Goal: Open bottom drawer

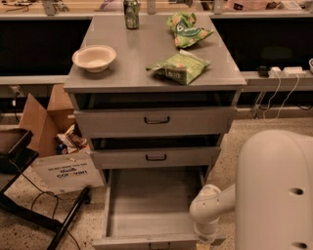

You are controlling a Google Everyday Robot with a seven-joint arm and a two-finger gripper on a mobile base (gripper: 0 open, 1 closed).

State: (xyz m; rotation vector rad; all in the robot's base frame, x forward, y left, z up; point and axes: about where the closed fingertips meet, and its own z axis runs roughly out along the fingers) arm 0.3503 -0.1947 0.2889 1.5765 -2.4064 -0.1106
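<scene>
Worktop [146, 49]: grey, flat, upper middle of frame.
Bowl [94, 57]: pale, upright, left side.
Can [130, 12]: green, upright, far edge.
Crumpled bag [188, 28]: green, far right.
Flat bag [178, 67]: green, front right.
Pincer [205, 244]: bottom edge, right of centre, mostly cut off.
</scene>
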